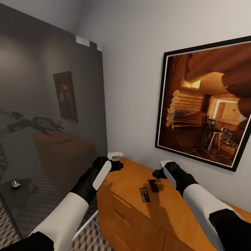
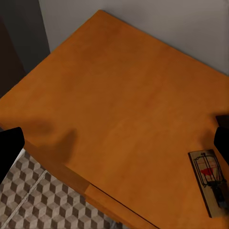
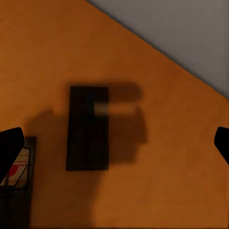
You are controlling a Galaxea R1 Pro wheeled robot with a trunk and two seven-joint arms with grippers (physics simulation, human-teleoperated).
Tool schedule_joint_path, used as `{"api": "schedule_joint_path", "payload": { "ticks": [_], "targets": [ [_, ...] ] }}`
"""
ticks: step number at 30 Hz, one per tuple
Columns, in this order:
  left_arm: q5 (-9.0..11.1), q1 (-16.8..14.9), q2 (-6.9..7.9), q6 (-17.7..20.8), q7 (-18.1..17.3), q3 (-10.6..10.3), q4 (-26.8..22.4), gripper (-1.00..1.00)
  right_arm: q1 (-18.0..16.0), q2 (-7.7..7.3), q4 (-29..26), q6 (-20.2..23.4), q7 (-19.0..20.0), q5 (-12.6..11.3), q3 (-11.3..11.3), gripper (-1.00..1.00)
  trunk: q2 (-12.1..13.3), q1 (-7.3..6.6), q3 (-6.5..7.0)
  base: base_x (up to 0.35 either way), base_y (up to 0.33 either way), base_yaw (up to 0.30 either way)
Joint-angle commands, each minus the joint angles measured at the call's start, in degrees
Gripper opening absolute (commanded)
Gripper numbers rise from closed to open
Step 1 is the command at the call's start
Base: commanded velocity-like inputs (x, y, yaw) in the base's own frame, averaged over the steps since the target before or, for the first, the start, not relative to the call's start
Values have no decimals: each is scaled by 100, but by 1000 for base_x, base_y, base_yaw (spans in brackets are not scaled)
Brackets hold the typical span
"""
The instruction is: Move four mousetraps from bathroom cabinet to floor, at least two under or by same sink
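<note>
The low orange-brown wooden cabinet (image 1: pixel 139 205) stands by the grey wall, with the cube-patterned tile floor (image 1: pixel 21 216) beside it. On the cabinet top lie two small flat mousetraps: a brown wooden mousetrap with a red mark (image 1: pixel 144 194), and a dark mousetrap in shadow (image 1: pixel 153 185) just beside it, nearer the wall. The right end effector (image 1: pixel 161 168) hovers over the dark one, fingers spread wide. The left end effector (image 1: pixel 118 158) hangs over the cabinet's wall end, also wide. I think the picking step is starting; next, the right one must go down and close.
</note>
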Motion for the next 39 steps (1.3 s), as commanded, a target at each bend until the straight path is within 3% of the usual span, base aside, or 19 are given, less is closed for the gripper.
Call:
{"api": "schedule_joint_path", "payload": {
  "ticks": [1, 30, 39],
  "targets": [
    [58, -2, 0, 8, 55, -7, -3, 100, -17, -9, 15, 37, -43, -47, 52, 100, -5, 2, -3, 0, 0, 0],
    [58, -2, 0, 8, 46, -7, -2, 100, -43, -3, 36, 2, 124, -79, 38, 100, -5, 2, -3, 0, 0, 0],
    [58, -2, 0, 8, 46, -7, -2, 100, -58, -3, 17, -604, 173, -37, 51, 100, -5, 2, -3, 0, 0, 0]
  ]
}}
